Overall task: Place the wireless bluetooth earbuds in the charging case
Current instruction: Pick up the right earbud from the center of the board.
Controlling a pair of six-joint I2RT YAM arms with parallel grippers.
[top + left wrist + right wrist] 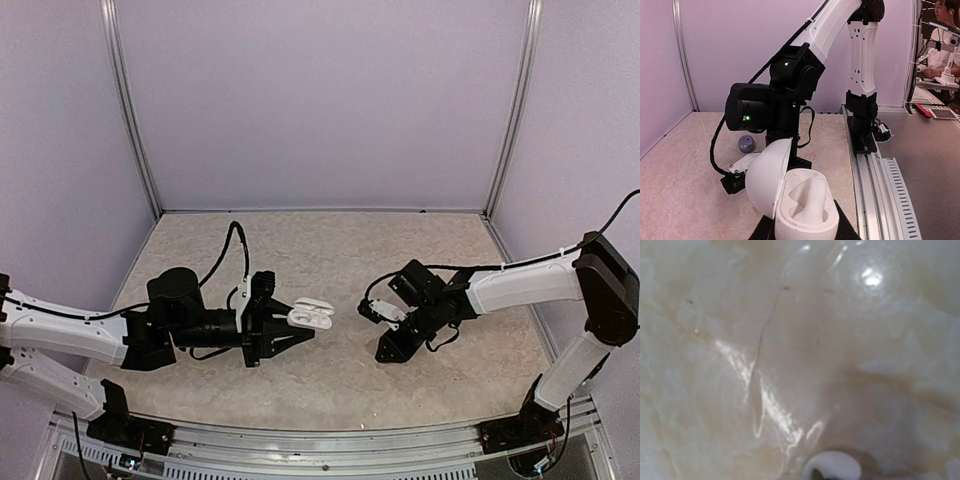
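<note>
Left gripper [303,325] is clamped on the white charging case [310,316], holding it up off the table [330,250] near the middle of the workspace. From the left wrist camera the case [805,210] fills the bottom of the shot, its dark fingers [844,227] pressing either side. The lid [767,180] is swung open towards 9 o'clock and the moulded wells inside are on show, with no bud seated in them.

Over at 3 o'clock from the case, clear of it, the right gripper [375,312] is angled down close to the tabletop. I cannot tell whether its jaws are apart or together, since its own camera is pressed so near the marbled surface that everything blurs.

At 6 o'clock in that right wrist shot, a white rounded bit peeks in at the edge, seemingly a white earbud [832,467] lying on the table.

In the left wrist view, a small purple-grey ball [746,144] sits on the table at 12 o'clock from the right gripper [737,172].
</note>
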